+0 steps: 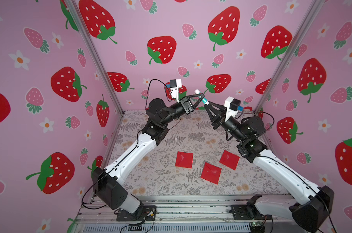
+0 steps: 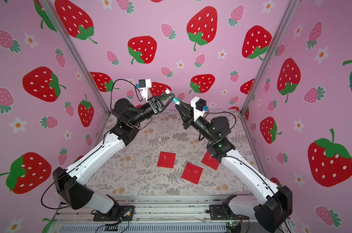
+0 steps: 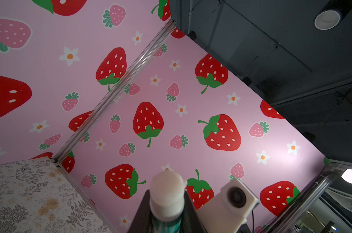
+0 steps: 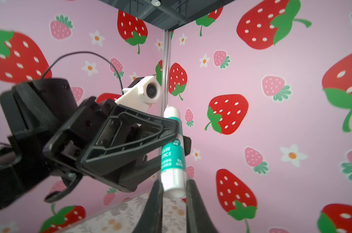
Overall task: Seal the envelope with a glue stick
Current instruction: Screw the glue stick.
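The glue stick, white with a teal label, hangs tilted high in the air near the back wall, held from both sides. My left gripper is shut on its teal middle; in the left wrist view the glue stick's white end sticks out past my left gripper. My right gripper is shut on the glue stick's lower white end. Three red envelopes lie flat on the table below: one at the left, one at the right and one nearer the front.
The floral table is walled by strawberry-print panels on three sides. A small white round thing lies on the table behind the envelopes. The right arm's wrist overlaps the right envelope in a top view.
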Action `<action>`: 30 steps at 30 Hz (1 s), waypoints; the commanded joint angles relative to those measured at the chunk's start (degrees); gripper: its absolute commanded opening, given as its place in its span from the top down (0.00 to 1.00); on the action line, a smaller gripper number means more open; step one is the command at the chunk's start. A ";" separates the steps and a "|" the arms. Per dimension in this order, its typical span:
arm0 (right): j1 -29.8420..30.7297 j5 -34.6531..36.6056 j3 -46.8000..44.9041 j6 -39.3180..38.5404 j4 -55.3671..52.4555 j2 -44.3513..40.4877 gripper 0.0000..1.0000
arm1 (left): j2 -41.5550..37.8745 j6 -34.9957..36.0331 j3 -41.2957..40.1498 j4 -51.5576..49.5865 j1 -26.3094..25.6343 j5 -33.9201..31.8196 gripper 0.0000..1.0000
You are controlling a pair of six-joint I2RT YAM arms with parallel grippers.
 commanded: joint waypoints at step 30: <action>0.58 0.15 -3.70 67.20 4.82 -8.99 0.53 | -5.63 2.84 -1.05 4.61 -1.50 7.92 1.00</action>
